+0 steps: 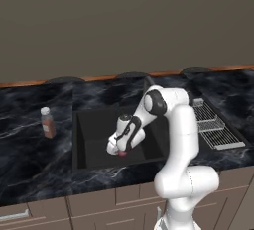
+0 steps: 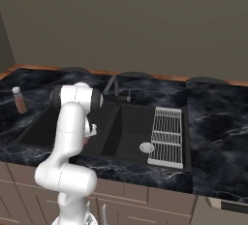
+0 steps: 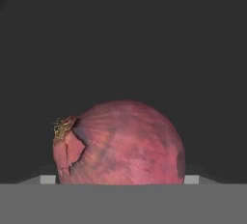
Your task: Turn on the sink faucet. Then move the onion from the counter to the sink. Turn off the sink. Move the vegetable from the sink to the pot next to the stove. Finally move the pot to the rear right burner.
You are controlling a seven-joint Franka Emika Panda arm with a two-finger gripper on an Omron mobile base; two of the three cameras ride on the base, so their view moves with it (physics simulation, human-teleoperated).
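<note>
Down in the left basin of the black sink, the end effector hangs low over the basin floor with the onion at its tips. From the left base view a spot of reddish pink shows just under the white hand; from the right base view the same pink spot peeks out beside the arm's upright link, at the near edge of the basin. In the hand view the onion sits right up against the camera, its papery skin torn near the dry tuft on one side, with the dark basin surface behind it. Both light finger ends flank the onion at its base, one on each side, and the jaws stand wide about it; whether they press it or merely bracket it I cannot tell.

The slim black faucet rises behind the divider between the two basins. A round silver drain shows in the right basin, just beside the silver wire rack lying over that basin's right side. A brown bottle with a white cap stands upright on the black marble bench, left of the sink and well apart from the arm.
</note>
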